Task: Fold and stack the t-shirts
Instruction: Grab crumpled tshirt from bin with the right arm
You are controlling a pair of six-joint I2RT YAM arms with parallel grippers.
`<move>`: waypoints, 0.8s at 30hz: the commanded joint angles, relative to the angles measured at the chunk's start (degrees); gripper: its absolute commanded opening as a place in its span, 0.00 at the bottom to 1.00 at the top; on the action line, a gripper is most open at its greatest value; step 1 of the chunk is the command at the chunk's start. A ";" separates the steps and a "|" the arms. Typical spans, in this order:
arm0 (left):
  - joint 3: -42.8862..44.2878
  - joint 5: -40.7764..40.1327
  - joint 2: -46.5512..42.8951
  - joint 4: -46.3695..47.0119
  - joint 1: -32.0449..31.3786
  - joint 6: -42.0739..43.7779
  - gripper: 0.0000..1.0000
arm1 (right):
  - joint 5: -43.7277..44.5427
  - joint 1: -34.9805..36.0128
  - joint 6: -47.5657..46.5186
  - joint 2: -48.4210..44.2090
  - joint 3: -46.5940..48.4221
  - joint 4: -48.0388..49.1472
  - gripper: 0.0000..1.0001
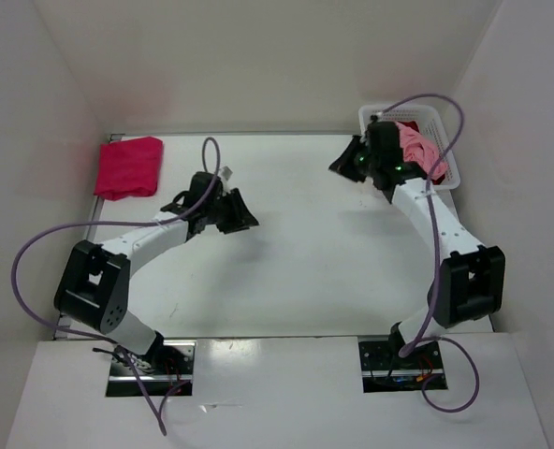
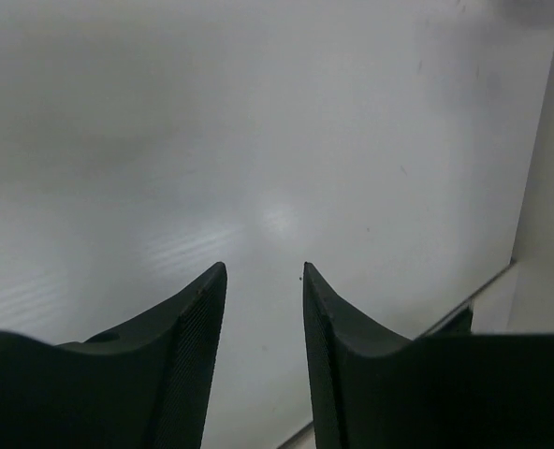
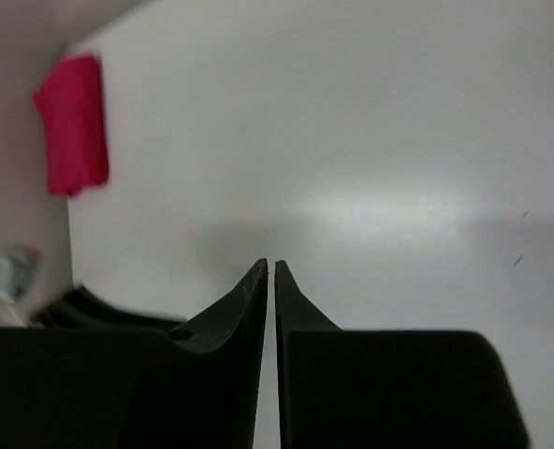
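White flat table (image 1: 296, 271) enclosed by plain white walls (image 1: 258, 56) at nine, twelve and three o'clock, seen from above. A folded bright magenta-red cloth t-shirt (image 1: 128, 167) lies flat at the table's ten o'clock corner. A crumpled light pink cloth t-shirt (image 1: 419, 147) sits in the white plastic lattice basket (image 1: 389, 109) at the two o'clock corner. The left arm reaches from seven o'clock toward the centre; the left gripper (image 1: 232, 210) hangs over bare table, its dark fingers (image 2: 197, 309) apart with nothing between them. The right arm stretches from five o'clock toward the basket; the right gripper (image 1: 347, 161) sits just beside the basket's nine o'clock side, its fingers (image 3: 244, 299) drawn together and empty. Purple cables (image 1: 34, 245) loop along both arms.
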 commanded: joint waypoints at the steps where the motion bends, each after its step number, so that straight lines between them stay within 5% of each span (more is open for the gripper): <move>1: 2.23 3.95 1.48 -2.49 -4.00 3.49 0.46 | 14.08 -6.64 3.47 -0.07 7.60 1.06 0.11; 6: 2.85 5.89 1.49 -3.02 -5.85 5.52 0.50 | 24.90 -14.47 2.15 17.67 23.75 -6.48 0.23; 10: 1.63 7.39 0.79 -3.02 -5.85 7.36 0.54 | 26.85 -19.39 2.85 29.73 35.89 -10.80 0.51; 13: 1.01 7.39 -1.32 -3.55 -5.85 8.16 0.55 | 27.45 -20.98 4.25 34.04 39.59 -9.75 0.61; 19: 0.48 7.39 -1.32 -4.17 -5.85 9.30 0.58 | 28.69 -22.21 5.58 45.46 53.38 -15.02 0.64; 24: 0.48 7.39 0.52 -4.17 -5.85 9.30 0.58 | 29.66 -22.21 5.05 48.81 55.95 -14.76 0.64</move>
